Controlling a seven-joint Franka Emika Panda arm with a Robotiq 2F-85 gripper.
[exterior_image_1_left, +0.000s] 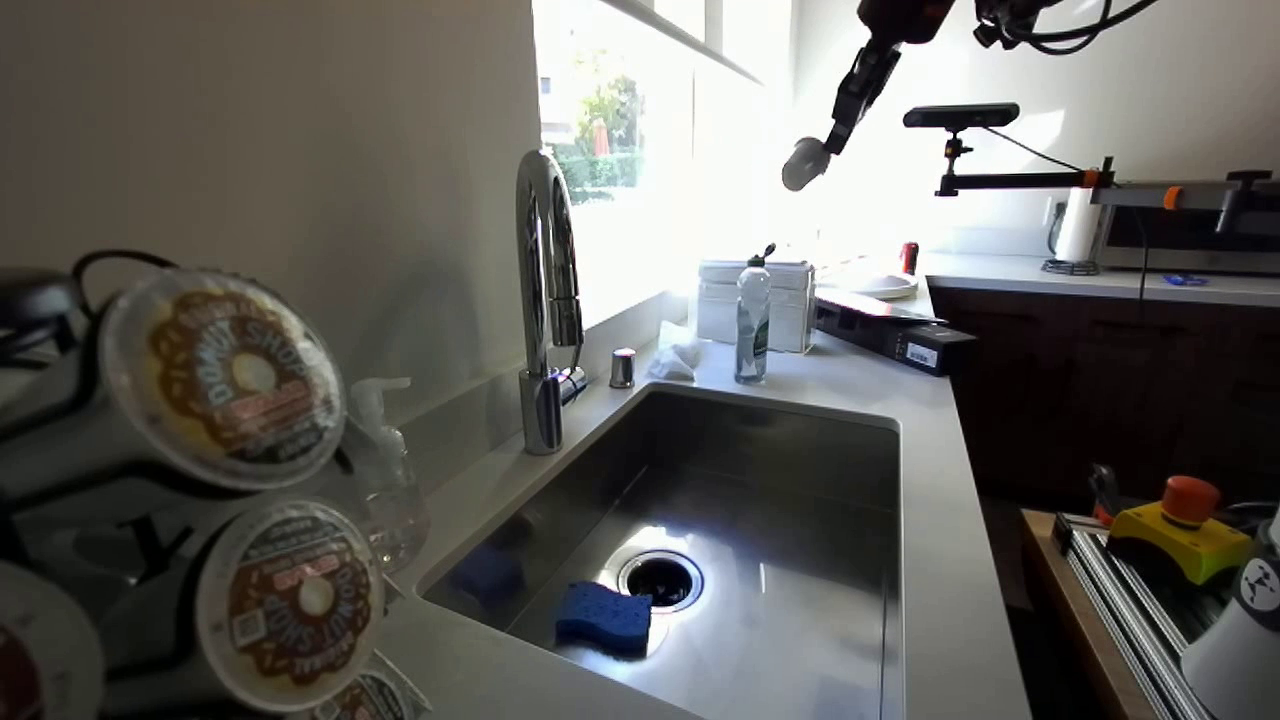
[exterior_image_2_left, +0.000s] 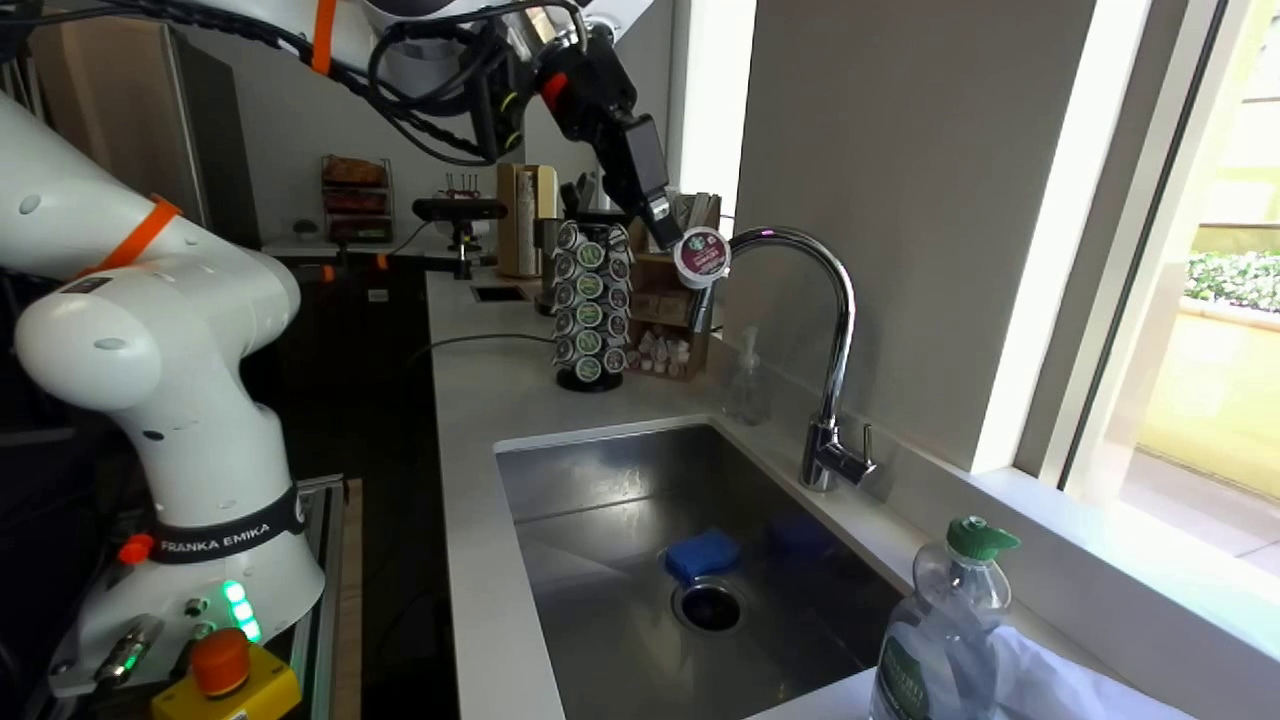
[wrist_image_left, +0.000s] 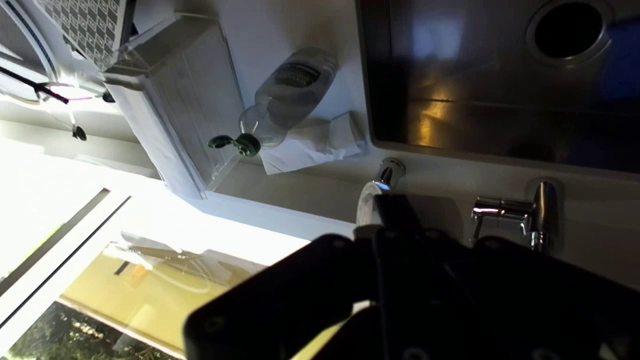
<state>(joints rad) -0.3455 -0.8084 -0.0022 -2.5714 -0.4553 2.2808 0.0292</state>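
My gripper (exterior_image_1_left: 833, 143) is shut on a small white coffee pod (exterior_image_1_left: 804, 165), gripping it at its edge. In an exterior view the pod's round red-and-white lid (exterior_image_2_left: 702, 257) faces the camera, and the gripper tips (exterior_image_2_left: 664, 230) touch its side. The pod is in the air, high above the counter and sink. In the wrist view the pod (wrist_image_left: 367, 205) is partly hidden behind the dark fingers (wrist_image_left: 380, 220). A black rack of coffee pods (exterior_image_2_left: 590, 300) stands on the counter beyond the sink; its pods (exterior_image_1_left: 290, 600) loom close in an exterior view.
A steel sink (exterior_image_2_left: 600, 560) holds a blue sponge (exterior_image_1_left: 603, 618) by the drain. A tall chrome faucet (exterior_image_2_left: 840, 320) rises beside it. A clear soap bottle (exterior_image_1_left: 752, 320) with a green cap, a white box (wrist_image_left: 195, 95) and crumpled paper (wrist_image_left: 315, 142) stand near the window.
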